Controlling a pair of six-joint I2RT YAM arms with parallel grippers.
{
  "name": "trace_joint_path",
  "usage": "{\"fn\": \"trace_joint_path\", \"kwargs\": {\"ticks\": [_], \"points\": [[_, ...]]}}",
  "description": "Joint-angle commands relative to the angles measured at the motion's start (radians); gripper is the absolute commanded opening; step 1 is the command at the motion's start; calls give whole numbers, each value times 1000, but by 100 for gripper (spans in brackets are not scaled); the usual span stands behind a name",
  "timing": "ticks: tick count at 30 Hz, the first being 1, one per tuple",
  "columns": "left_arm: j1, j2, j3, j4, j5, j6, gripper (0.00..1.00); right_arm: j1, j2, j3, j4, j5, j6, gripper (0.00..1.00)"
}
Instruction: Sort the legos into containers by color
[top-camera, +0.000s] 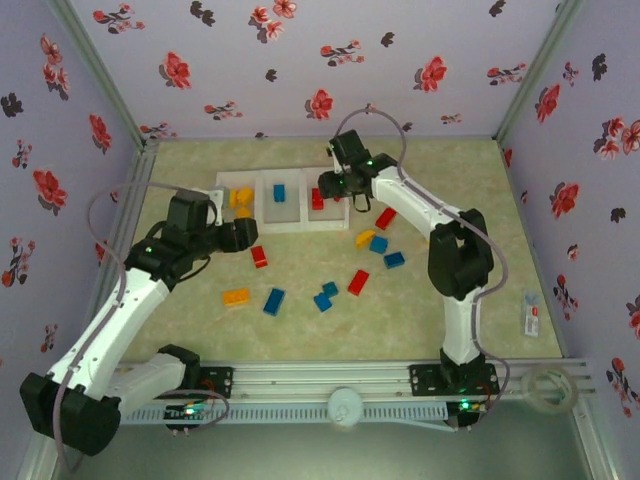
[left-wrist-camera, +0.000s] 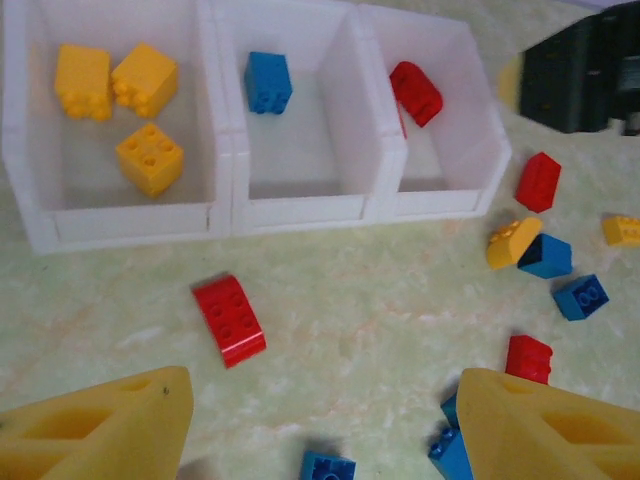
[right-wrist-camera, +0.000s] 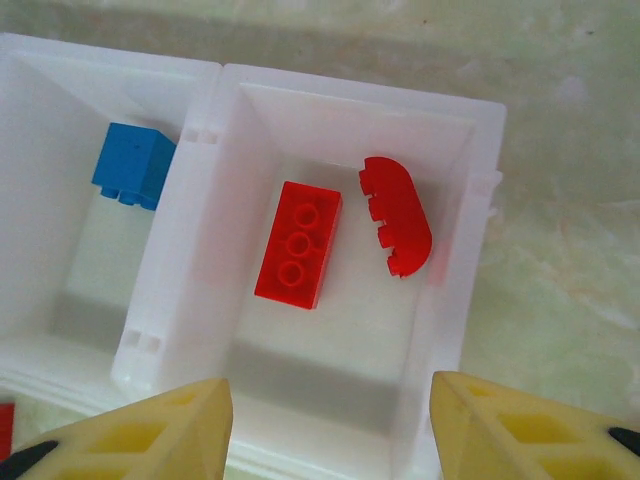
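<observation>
The white tray of containers (top-camera: 297, 226) lies at the back of the table. Its left compartment (left-wrist-camera: 30, 140) holds three yellow legos (left-wrist-camera: 148, 157), and the middle one holds a blue lego (left-wrist-camera: 268, 81). The right compartment (right-wrist-camera: 455, 260) holds a flat red brick (right-wrist-camera: 298, 245) and a curved red brick (right-wrist-camera: 397, 215). My right gripper (right-wrist-camera: 330, 420) hangs open above that compartment with nothing between its fingers. My left gripper (left-wrist-camera: 325, 430) is open well above the table in front of the tray. A red lego (left-wrist-camera: 229, 320) lies ahead of it and a blue one (left-wrist-camera: 328, 467) on the table below.
Loose legos lie scattered in front of the tray: red (top-camera: 358, 282), blue (top-camera: 274, 301), yellow (top-camera: 236, 296), and a cluster near the right arm (top-camera: 379, 244). A small white item (top-camera: 532, 318) lies at the right edge. Flowered walls enclose the table.
</observation>
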Motion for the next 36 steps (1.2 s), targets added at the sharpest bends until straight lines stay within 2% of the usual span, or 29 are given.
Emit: {"fn": "trace_joint_path", "kwargs": {"ticks": [1,8,11,15,21,27,36], "points": [[-5,21,-3,-72,-44,-99,70,5,-58,-44,30,26,-5,55],[-36,48,-53,-250,-132,-249,71,1,-124,-132,50,24,-5,59],[-67,33,-102,-288,-126,-336,72,-2,-139,-155,55,23,-4,59],[-112,5,-216,-232,-30,-441,75,-4,-151,-174,61,17,-4,60],[-163,-30,-338,-161,11,-587,79,-7,-162,-200,64,12,-4,60],[-159,-4,-378,-104,5,-577,83,-8,-191,-236,62,16,1,61],[-68,125,-361,-23,-1,-499,83,-16,-283,-349,81,20,29,61]]}}
